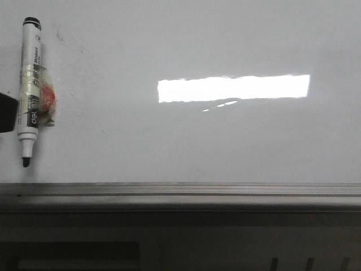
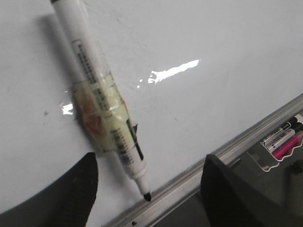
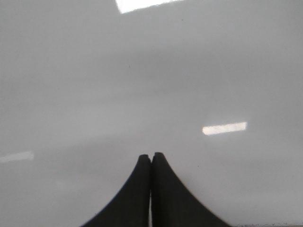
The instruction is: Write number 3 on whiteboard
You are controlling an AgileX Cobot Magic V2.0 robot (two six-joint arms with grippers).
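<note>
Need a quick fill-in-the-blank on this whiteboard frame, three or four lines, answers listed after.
1. The marker lies on the whiteboard with its cap ____.
2. The right gripper has its fingers ____.
3. The left gripper is ____, with the marker between its fingers.
4. The number of 3s drawn on the whiteboard so far is ____.

Missing words: off; shut; open; zero

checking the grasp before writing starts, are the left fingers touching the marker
Apart. The left wrist view shows both left fingers spread wide, with bare whiteboard between each one and the marker.
</note>
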